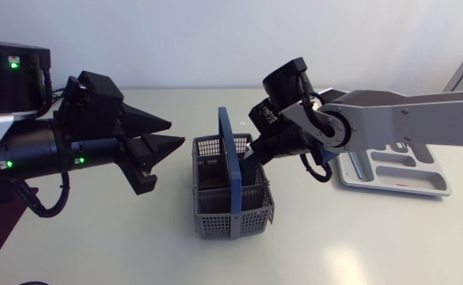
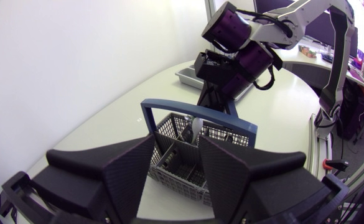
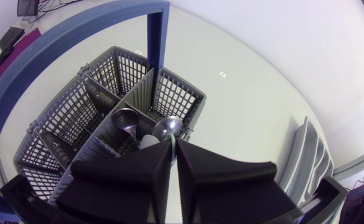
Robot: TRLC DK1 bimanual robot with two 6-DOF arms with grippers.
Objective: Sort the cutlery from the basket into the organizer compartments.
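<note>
A grey plastic mesh cutlery basket with a blue arched handle (image 1: 255, 218) stands mid-tabletop (image 1: 136, 253). The right hand (image 3: 174, 146) reaches inside it, right of the handle. Its fingers are pinched on a pale plastic utensil, with two silver metal spoons beside it. The left hand (image 1: 176, 133) hovers left of the basket, spread wide and holding nothing. A pale grey compartmented organizer tray (image 1: 405, 178) lies at the right, partly behind the right arm.

The left arm (image 1: 49, 146) is bulky and black, with small green lights (image 1: 79, 161) and a looping black cable (image 1: 45, 207). The right arm (image 1: 405, 119) has silver-grey links, black joints and thin black wires (image 1: 318, 170). The left claw (image 1: 168, 133) and right claw (image 3: 172, 146) are matte black wedges.
</note>
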